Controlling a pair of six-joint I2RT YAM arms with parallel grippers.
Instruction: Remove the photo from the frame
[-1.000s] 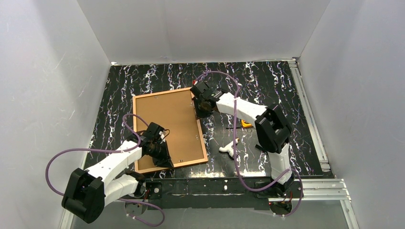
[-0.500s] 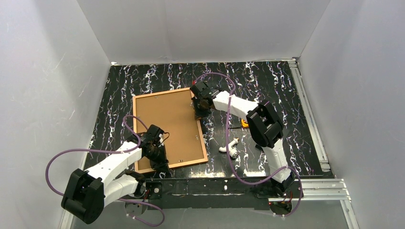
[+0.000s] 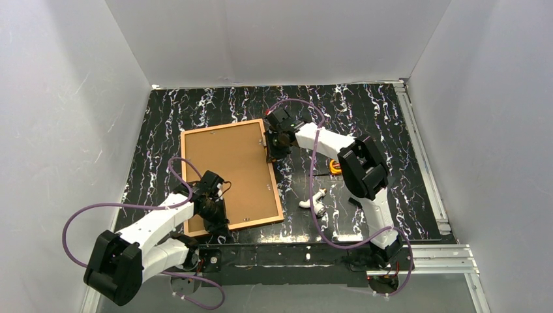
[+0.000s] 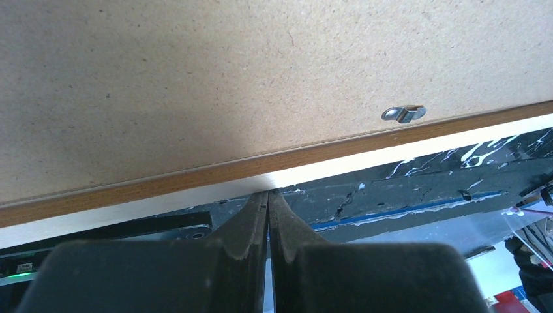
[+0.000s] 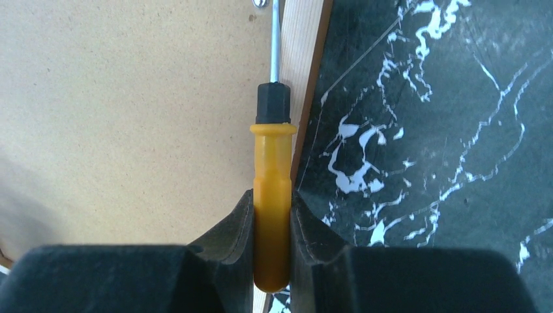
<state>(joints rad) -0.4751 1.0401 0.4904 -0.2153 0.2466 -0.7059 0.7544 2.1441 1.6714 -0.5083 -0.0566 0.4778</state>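
Observation:
The frame (image 3: 228,173) lies face down on the black marbled table, its tan back board (image 4: 195,78) up inside a light wood rim (image 4: 163,179). The photo is hidden under the board. My left gripper (image 3: 218,225) is shut with nothing in it, and its tips (image 4: 268,194) touch the frame's near edge. My right gripper (image 3: 270,149) is shut on a yellow-handled screwdriver (image 5: 272,169). The screwdriver's shaft (image 5: 274,45) runs along the frame's right rim (image 5: 306,78) toward a metal clip (image 5: 259,2) at the picture's top edge.
A small metal clip (image 4: 403,114) sits on the board near the frame's front edge. A white object (image 3: 313,202) and a small yellow thing (image 3: 336,168) lie on the table right of the frame. White walls enclose the table on three sides.
My right gripper with the screwdriver has shifted slightly farther along the frame's right edge, and that arm's elbow has swung left. The left gripper has crept a little nearer. The frame has not moved.

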